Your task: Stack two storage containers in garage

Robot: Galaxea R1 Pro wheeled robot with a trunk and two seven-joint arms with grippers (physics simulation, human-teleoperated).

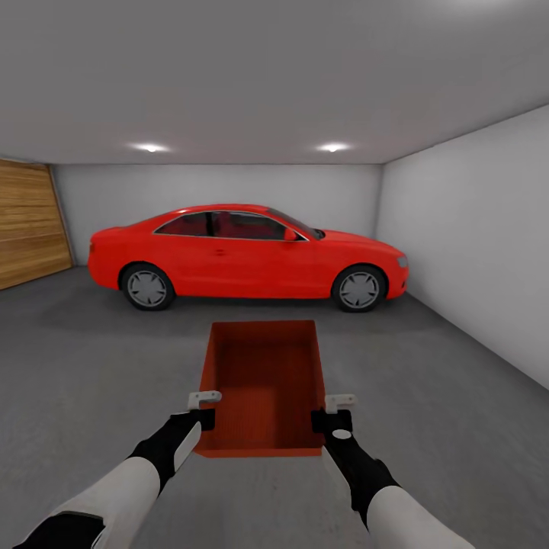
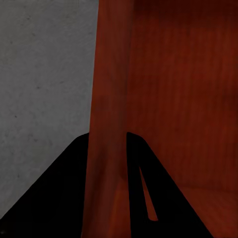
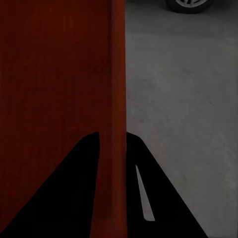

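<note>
The red-orange rectangular open-top storage container [image 1: 263, 385] hangs over the garage's dark grey concrete floor [image 1: 91, 366], each side wall pinched by the left pincer [image 1: 204, 408] and right pincer [image 1: 333, 412]; probably stiff, light, smooth-walled, so slippery.

The bin [image 1: 263, 389] hides the floor [image 1: 91, 366] under it, but it hangs well above, held by the grippers. Inside the bin show the inner finger of the left gripper [image 1: 206, 418] and of the right gripper [image 1: 329, 421]. In the left wrist view the bin's wall [image 2: 109, 114] runs off the picture's edges, and the fingers [image 2: 59, 198] are plain black shapes. In the right wrist view only part of the car's wheel [image 3: 191, 5] shows, well ahead of the gripper. The wooden door [image 1: 27, 229] is cut by the picture's edge.
</note>
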